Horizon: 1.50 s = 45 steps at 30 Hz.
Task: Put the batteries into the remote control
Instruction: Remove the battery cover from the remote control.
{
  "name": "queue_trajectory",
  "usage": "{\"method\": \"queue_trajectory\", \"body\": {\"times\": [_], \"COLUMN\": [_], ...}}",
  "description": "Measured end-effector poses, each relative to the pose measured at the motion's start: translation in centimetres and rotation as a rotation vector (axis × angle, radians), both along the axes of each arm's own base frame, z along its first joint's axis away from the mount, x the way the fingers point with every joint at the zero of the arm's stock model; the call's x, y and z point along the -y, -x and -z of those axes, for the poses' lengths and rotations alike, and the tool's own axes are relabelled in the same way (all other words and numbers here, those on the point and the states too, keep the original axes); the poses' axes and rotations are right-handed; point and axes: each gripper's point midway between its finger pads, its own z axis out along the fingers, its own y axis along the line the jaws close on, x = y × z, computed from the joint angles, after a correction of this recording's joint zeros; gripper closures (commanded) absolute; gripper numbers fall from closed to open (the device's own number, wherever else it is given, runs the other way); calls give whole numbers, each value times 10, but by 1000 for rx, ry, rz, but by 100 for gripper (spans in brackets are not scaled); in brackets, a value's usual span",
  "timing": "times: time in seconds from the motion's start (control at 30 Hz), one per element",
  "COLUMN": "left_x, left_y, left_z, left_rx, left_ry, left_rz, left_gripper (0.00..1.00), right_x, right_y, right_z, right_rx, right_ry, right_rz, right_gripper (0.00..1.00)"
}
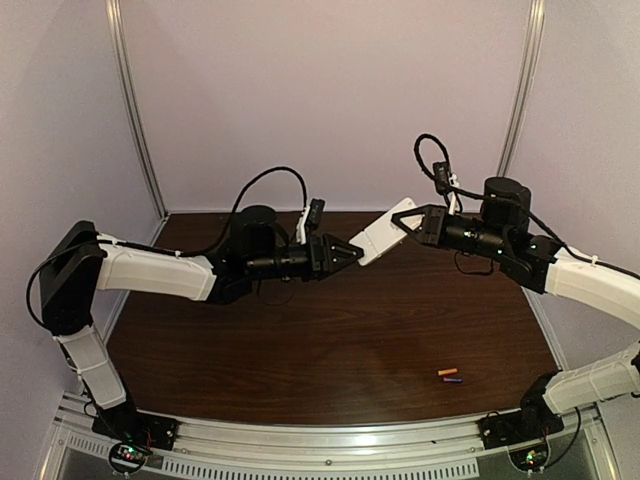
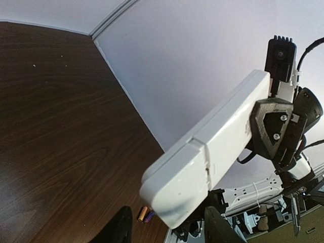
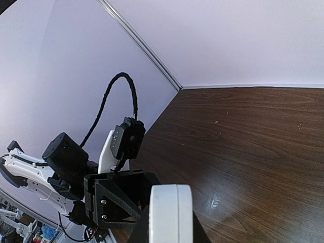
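The remote control (image 1: 384,233) is a white slab held in the air above the back of the table, tilted, with its plain back and a cover seam facing the left wrist view (image 2: 212,147). My right gripper (image 1: 412,223) is shut on its upper end, and its edge shows between the fingers in the right wrist view (image 3: 171,215). My left gripper (image 1: 353,252) is open, with its fingers (image 2: 120,229) astride the remote's lower end and a gap showing on one side. The orange battery (image 1: 447,372) and the purple battery (image 1: 453,379) lie side by side on the table, near the front right.
The dark wood table (image 1: 320,340) is walled in pale panels at the back and sides, with a metal rail (image 1: 330,440) along the front edge. Black cables (image 1: 270,180) loop above both wrists.
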Motion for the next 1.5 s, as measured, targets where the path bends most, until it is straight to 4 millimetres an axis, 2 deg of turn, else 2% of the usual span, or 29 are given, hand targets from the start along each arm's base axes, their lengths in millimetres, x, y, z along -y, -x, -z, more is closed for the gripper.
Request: {"method": "queue_trajectory", "body": {"times": [0.1, 0.2, 0.37, 0.5, 0.63, 0.77, 0.87, 1.17, 1.5], "left_x": [1, 1, 3, 2, 1, 1, 0, -1, -2], "left_y": [-1, -1, 1, 1, 1, 1, 2, 2, 3], "left_z": [4, 5, -5, -7, -7, -7, -6, -7, -14], "left_rx": [-7, -9, 12, 19, 22, 23, 21, 29, 37], "left_ry": [-7, -6, 36, 48, 52, 53, 54, 66, 102], "left_rz": [0, 2, 16, 19, 18, 17, 18, 18, 19], "left_gripper": [57, 60, 68, 73, 74, 68, 67, 75, 89], "right_x": [-2, -4, -5, -5, -4, -4, -2, 0, -1], "right_y": [1, 1, 0, 0, -1, -2, -4, -6, -6], "right_z": [-3, -2, 1, -3, -4, -4, -1, 1, -1], "right_rx": [2, -1, -8, 1, 2, 2, 0, -1, 3], "right_ry": [-16, -20, -16, -14, -10, -4, 7, 20, 8], "right_rz": [-15, -22, -24, -22, -17, -9, 3, 19, 16], "right_gripper": [100, 100, 100, 100, 100, 100, 100, 100, 100]}}
